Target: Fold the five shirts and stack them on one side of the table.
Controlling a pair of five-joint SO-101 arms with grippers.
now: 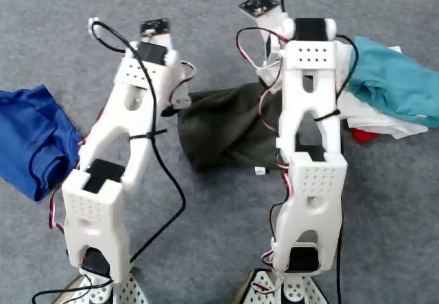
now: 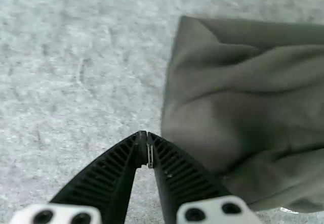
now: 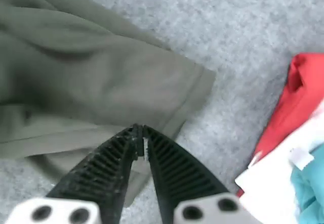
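Left gripper (image 2: pixel 147 150) clenched, empty, just beside the olive shirt (image 2: pixel 243 107); right gripper (image 3: pixel 140 144) clenched over that shirt's hem.

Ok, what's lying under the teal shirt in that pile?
A white shirt lies directly under the teal shirt, and a red shirt pokes out beneath the white one. How far either reaches under the teal cloth is covered, as is anything else below.

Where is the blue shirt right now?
In the high view the blue shirt lies bunched at the left side of the table, beside the left arm, apart from the olive shirt in the middle.
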